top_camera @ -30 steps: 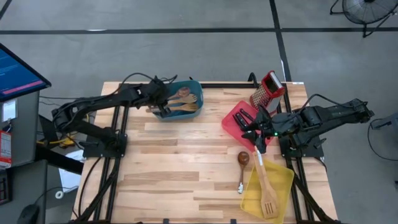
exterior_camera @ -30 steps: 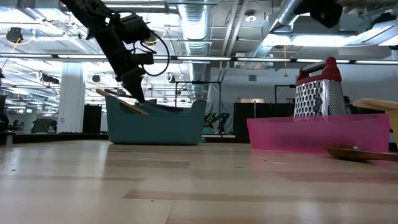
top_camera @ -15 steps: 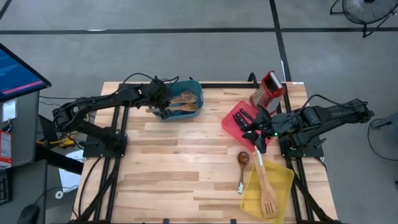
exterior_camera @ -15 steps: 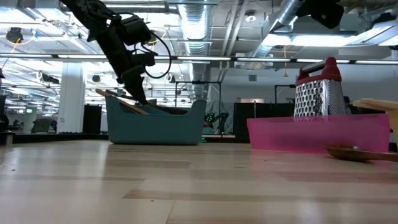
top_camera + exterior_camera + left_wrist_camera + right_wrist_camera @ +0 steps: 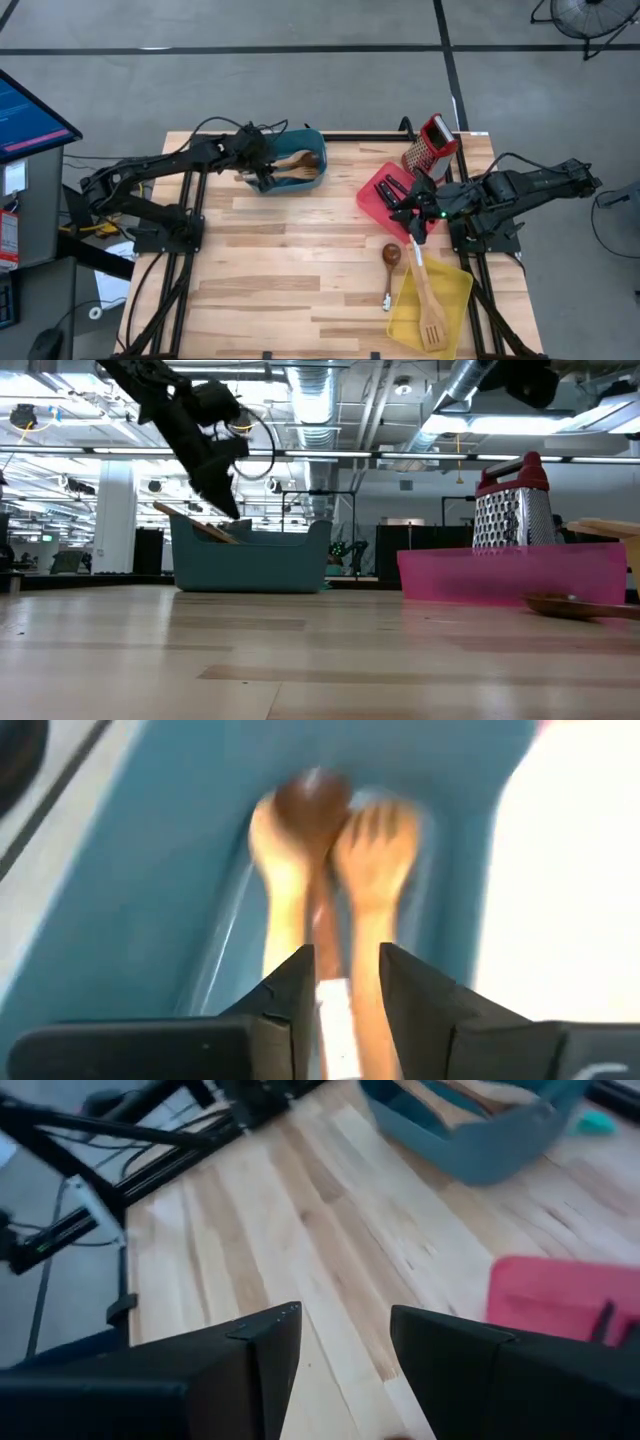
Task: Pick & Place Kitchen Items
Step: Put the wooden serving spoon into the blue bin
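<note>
My left gripper point(image 5: 258, 178) hangs open just above the teal bin point(image 5: 316, 150) at the table's far left; it also shows in the low view point(image 5: 228, 510). Pale wooden spoons and a brown-bowled one point(image 5: 325, 830) lie in the bin below the gripper's fingers point(image 5: 347, 990). My right gripper point(image 5: 410, 228) hovers open and empty beside the red bin point(image 5: 372, 196), above the table point(image 5: 345, 1330). A brown-bowled spoon point(image 5: 390, 256) lies flat on the table. A wooden slotted turner point(image 5: 428, 300) lies in the yellow bin point(image 5: 458, 285), its handle sticking out over the far rim.
Black-handled knives point(image 5: 392, 188) lie in the red bin. A red-topped steel grater point(image 5: 430, 140) stands at the far right, also seen in the low view point(image 5: 512, 505). Bare wood stretches across the table's middle and near left.
My left gripper has opened a little above the teal bin; the brown-bowled spoon it let go has settled in the bin. My right gripper has kept still.
</note>
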You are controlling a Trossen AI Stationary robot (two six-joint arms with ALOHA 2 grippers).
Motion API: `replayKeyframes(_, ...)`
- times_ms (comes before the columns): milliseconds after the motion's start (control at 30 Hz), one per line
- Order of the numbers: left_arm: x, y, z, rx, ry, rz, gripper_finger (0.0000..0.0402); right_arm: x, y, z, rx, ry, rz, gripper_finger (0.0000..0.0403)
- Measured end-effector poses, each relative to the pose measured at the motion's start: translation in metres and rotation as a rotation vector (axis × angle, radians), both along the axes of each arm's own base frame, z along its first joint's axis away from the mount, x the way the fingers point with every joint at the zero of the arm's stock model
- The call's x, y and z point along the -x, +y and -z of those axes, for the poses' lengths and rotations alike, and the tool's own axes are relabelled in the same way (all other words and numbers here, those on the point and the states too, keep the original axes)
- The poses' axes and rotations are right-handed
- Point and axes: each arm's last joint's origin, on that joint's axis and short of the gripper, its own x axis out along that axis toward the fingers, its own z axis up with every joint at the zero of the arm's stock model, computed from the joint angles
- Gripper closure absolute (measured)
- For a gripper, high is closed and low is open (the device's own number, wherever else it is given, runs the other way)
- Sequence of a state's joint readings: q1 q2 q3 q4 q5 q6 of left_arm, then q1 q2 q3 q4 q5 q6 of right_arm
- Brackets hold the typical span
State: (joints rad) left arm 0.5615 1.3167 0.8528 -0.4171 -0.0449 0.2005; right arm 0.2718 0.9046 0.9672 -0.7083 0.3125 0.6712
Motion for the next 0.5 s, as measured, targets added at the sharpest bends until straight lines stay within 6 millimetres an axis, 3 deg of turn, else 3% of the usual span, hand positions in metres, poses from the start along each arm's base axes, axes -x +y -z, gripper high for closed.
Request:
replayKeyframes(200, 0.011, -0.024, -0.052, -0.061, -0.308, 0.043, 0.0279, -0.013, 0.003, 0.019, -0.065, 0.138, 0.078, 0.0235)
replayKeyframes(367, 0.041, -0.054, -0.101, -0.154, -0.587, 0.080, 0.0264, -0.044, 0.014, 0.050, -0.154, 0.324, 0.057, 0.0235)
replayKeyframes(500, 0.069, -0.072, -0.125, -0.187, -0.742, 0.094, 0.0261, -0.064, 0.022, 0.079, -0.254, 0.490, 0.060, 0.0235)
